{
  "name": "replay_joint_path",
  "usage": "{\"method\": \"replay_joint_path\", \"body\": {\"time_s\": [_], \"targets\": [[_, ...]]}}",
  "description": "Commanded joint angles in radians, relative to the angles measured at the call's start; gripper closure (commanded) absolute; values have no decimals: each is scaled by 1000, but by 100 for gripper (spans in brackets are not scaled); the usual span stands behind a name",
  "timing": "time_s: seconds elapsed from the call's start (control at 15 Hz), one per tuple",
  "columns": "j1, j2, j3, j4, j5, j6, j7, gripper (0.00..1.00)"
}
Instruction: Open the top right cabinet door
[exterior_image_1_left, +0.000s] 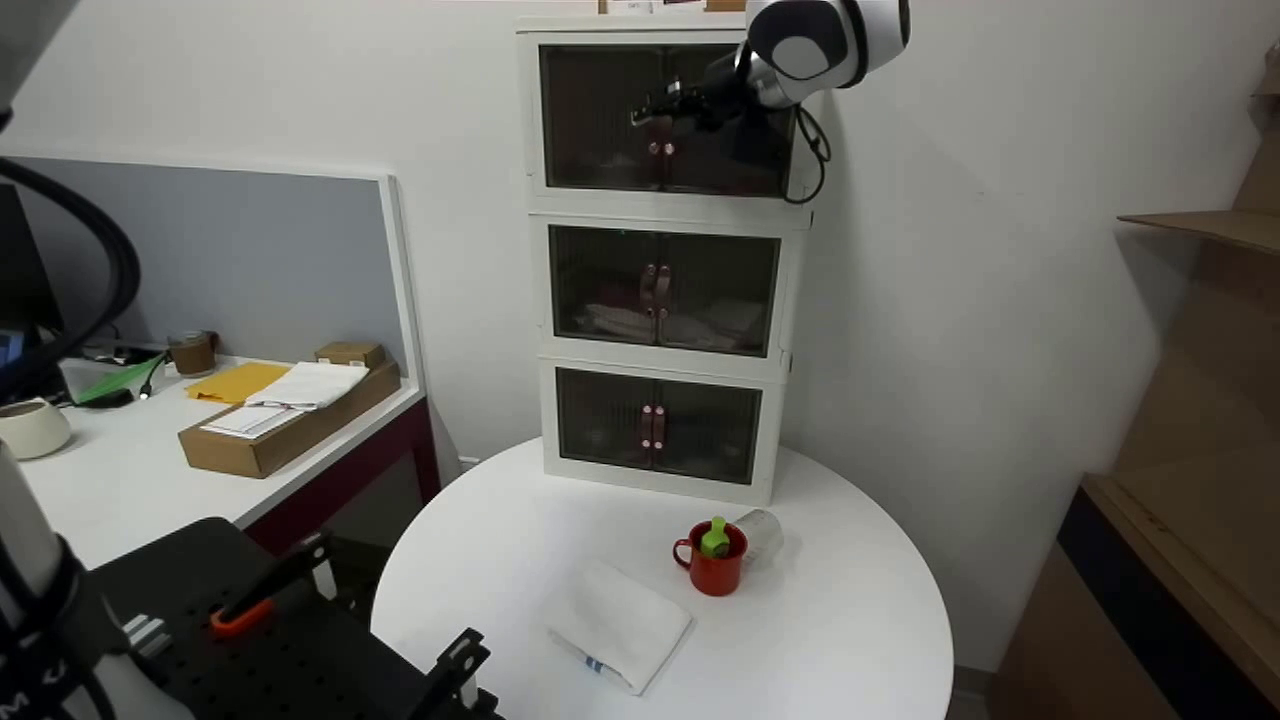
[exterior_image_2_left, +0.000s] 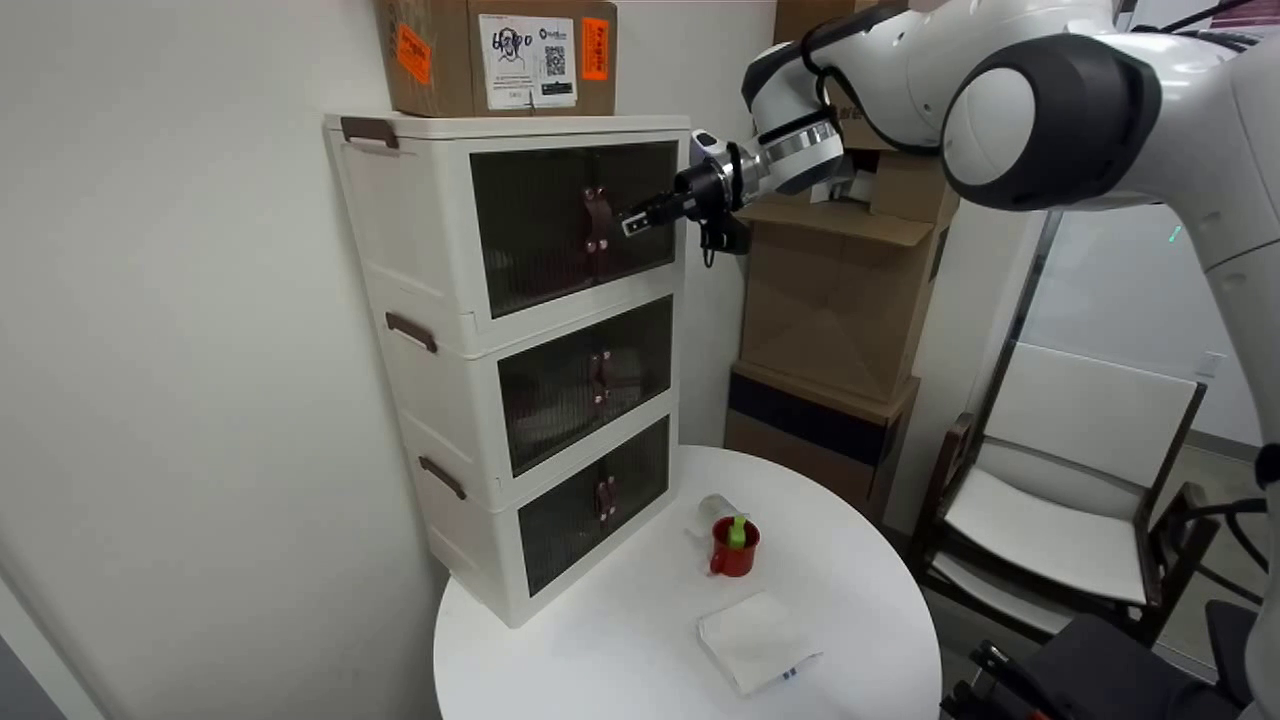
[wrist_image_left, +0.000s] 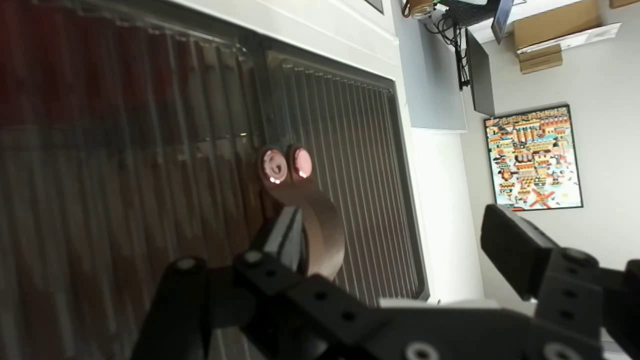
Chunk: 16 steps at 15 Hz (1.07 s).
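Observation:
The white three-tier cabinet (exterior_image_1_left: 675, 207) has dark ribbed doors. Its top right door (exterior_image_1_left: 730, 172) looks shut and also shows in an exterior view (exterior_image_2_left: 645, 165) and the wrist view (wrist_image_left: 125, 190). Two curved brown handles (exterior_image_2_left: 598, 222) meet at the middle of the top tier; the wrist view shows them close up (wrist_image_left: 327, 235). My gripper (wrist_image_left: 400, 240) is open, with its fingers wide apart. One finger is close against the handle loop on the right door's side; I cannot tell whether it touches. In both exterior views the gripper (exterior_image_1_left: 645, 110) (exterior_image_2_left: 630, 222) is at handle height before the top tier.
A cardboard box (exterior_image_2_left: 540, 60) sits on the cabinet. On the round white table (exterior_image_1_left: 850, 620) are a red mug (exterior_image_1_left: 715, 575) holding a green item, a clear cup (exterior_image_1_left: 763, 532) and a white cloth (exterior_image_1_left: 620, 625). Stacked cardboard boxes (exterior_image_2_left: 820, 300) stand beside the cabinet.

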<state>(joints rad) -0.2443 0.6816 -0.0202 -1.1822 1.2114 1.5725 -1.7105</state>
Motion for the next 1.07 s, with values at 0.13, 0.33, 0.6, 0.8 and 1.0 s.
{"method": "replay_joint_path", "body": {"time_s": [0.13, 0.33, 0.6, 0.8, 1.0], "targets": [[12, 17, 11, 39, -12, 22, 20, 30], [22, 12, 11, 39, -26, 42, 10, 38], [24, 10, 16, 40, -43, 63, 8, 67], [22, 8, 20, 40, -50, 62, 6, 89], [7, 6, 31, 38, -41, 28, 10, 100]]}}
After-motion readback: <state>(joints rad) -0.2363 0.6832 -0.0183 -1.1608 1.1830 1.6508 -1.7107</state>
